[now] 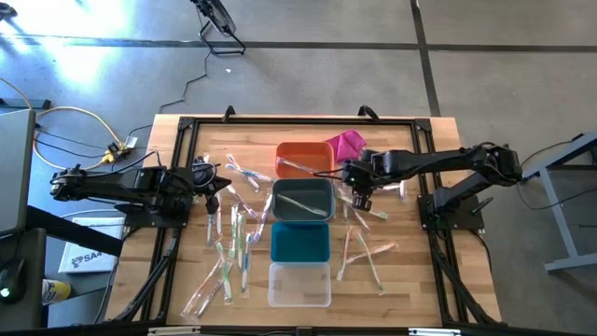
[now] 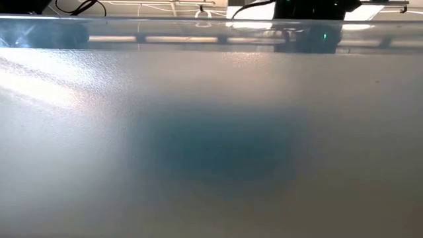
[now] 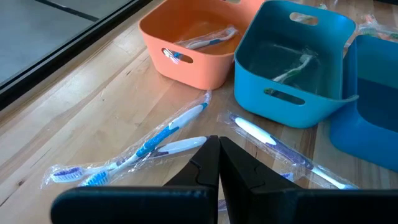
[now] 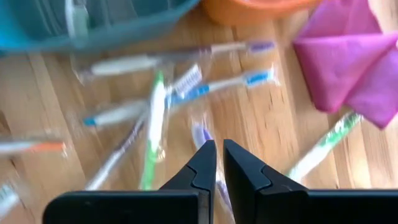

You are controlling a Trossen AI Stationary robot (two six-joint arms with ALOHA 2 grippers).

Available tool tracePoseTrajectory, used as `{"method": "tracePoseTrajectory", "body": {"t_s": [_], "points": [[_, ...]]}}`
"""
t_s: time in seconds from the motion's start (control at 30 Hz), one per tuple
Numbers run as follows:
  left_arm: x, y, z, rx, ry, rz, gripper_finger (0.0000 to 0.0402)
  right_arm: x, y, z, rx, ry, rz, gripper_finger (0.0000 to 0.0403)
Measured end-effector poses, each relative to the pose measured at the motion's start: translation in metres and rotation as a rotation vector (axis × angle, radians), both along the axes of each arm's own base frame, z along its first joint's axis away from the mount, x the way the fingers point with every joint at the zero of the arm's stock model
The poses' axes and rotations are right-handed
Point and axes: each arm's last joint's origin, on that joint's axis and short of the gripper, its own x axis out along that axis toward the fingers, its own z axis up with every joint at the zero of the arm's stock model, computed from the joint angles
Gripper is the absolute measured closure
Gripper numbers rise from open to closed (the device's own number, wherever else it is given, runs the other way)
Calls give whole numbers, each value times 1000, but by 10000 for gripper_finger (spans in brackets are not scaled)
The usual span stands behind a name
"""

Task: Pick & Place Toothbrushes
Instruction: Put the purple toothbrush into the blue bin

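A frosted translucent wall (image 2: 211, 145) filled nearly the whole frame, a dim blue blur (image 2: 218, 149) showing through its centre; dark equipment (image 2: 307, 9) stood beyond at 12 o'clock

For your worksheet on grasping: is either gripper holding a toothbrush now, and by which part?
The right gripper is, by a part its fingers hide. The left gripper has its fingers shut with nothing between them, above loose toothbrushes on the table.

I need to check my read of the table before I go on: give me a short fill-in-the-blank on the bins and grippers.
1. The orange bin holds one wrapped ____.
2. The bin right next to the orange bin is the ____ one.
3. The magenta cloth lies beside the ____ bin.
4. The left gripper has its fingers ____, with nothing between them.

Missing words: toothbrush; grey; orange; shut
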Motion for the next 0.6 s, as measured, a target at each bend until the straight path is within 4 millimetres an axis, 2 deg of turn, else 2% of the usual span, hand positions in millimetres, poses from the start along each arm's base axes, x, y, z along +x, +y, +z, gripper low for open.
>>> {"method": "tracePoseTrajectory", "body": {"t_s": [0.27,0.6], "points": [[0,0,0,0,0,0,396,-12,1,-2,17,130,-2,380],[0,0,0,0,0,0,396,-13,2,-3,24,132,-36,380]]}}
